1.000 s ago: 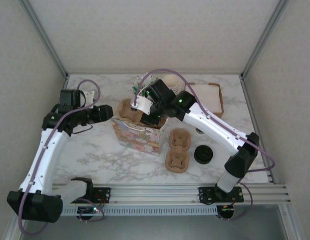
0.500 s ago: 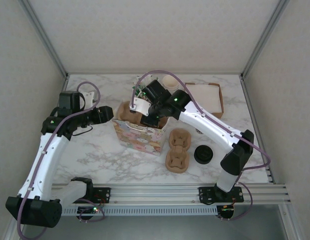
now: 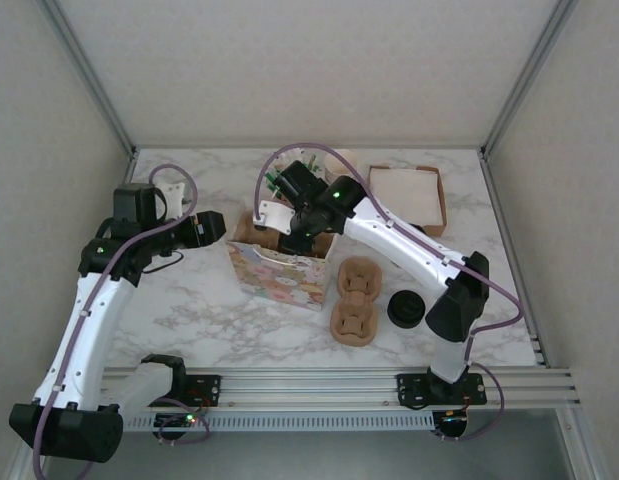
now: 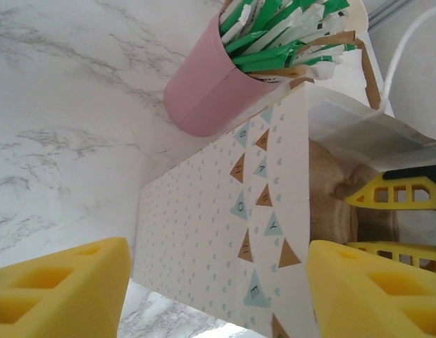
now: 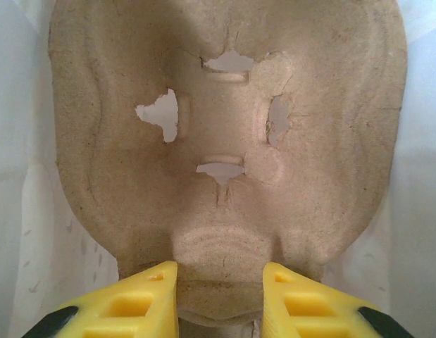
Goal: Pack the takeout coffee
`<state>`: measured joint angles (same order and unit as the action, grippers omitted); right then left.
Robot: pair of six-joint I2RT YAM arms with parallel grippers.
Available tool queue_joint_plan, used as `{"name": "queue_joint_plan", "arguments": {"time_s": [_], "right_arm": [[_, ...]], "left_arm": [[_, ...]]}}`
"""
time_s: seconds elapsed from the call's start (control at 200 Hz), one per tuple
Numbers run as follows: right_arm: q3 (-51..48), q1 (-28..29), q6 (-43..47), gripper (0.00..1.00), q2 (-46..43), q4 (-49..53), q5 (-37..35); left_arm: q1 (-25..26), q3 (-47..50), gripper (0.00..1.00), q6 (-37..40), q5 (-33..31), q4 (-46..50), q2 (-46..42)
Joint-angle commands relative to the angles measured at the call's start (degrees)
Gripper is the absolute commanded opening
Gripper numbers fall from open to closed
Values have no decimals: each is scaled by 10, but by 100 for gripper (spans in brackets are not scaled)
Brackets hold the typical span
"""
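Holding a pulp cup carrier (image 5: 225,211) by its narrow middle, the right claw (image 5: 218,271) is pinching that part between its two yellow fingers. The carrier is stretching along the length of the patterned paper bag (image 3: 279,272), partly inside its open mouth. The bag is standing upright near the middle of the tabletop (image 3: 189,310).

The left claw (image 4: 218,274) is hovering just beside the bag's left end. Its fingers are spread wide with nothing between them. Whether it is touching the paper cannot be told.

The takeout coffee (image 3: 406,308), judged to be the black-lidded round item, is standing toward the near edge, right of centre. It is just beside the one spare two-cup carrier and well apart from the bag and both claws. A pink cup (image 4: 203,95) of green sticks is standing behind the bag.

Assessment: the step in hand is seating the carrier in the bag, and the coffee is not yet packed. The next move calls for the carrier lying level on the bag floor before the right claw lets go. A straight lift clear of the thin paper walls is then needed, followed by an upright grasp on the coffee below its lid. The left claw appears placed to steady the bag's mouth.
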<state>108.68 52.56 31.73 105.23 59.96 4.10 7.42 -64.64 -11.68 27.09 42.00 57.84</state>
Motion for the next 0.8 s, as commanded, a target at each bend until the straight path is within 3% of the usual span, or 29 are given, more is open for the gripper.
{"name": "queue_joint_plan", "arguments": {"time_s": [0.0, 0.796], "right_arm": [[32, 6, 17, 30, 21, 44, 1], [69, 7, 30, 30, 108, 95, -6]], "left_arm": [[4, 9, 68, 10, -14, -10, -8], [4, 30, 70, 3, -21, -34, 0]]}}
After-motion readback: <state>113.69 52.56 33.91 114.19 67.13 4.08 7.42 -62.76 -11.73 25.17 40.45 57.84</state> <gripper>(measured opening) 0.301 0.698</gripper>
